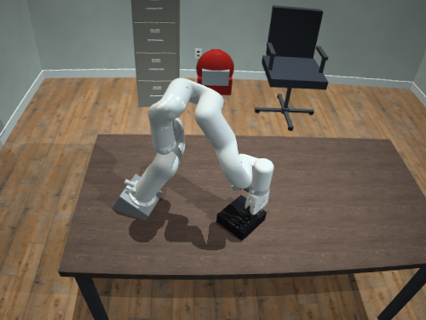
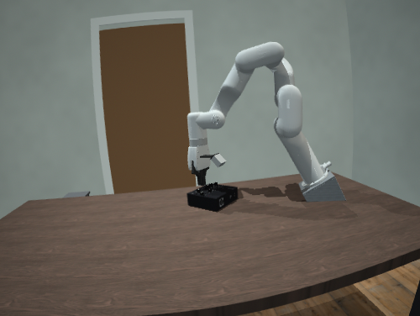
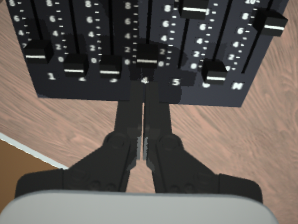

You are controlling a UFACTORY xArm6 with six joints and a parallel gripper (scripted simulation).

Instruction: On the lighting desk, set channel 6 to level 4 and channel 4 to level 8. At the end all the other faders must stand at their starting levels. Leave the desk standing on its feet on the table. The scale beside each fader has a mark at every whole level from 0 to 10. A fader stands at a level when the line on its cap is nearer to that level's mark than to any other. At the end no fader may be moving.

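The black lighting desk (image 1: 241,219) stands flat on the wooden table; it also shows in the exterior view (image 2: 212,197). In the wrist view its front edge faces me, with channels numbered 1 to 6 and a master. My gripper (image 3: 143,98) is shut and empty, pointing straight down. Its tips are over the number 4 label, just in front of the channel 4 cap (image 3: 148,54), which is near the bottom of its scale. The channel 6 cap (image 3: 216,70) is also near the bottom. The channel 5 cap (image 3: 194,8) and the master cap (image 3: 270,21) stand high.
The caps of channels 1 (image 3: 37,50), 2 (image 3: 76,64) and 3 (image 3: 110,65) stand low, close beside channel 4. The arm's base (image 1: 137,200) is on the table left of the desk. An office chair, a filing cabinet and a red object stand on the floor behind.
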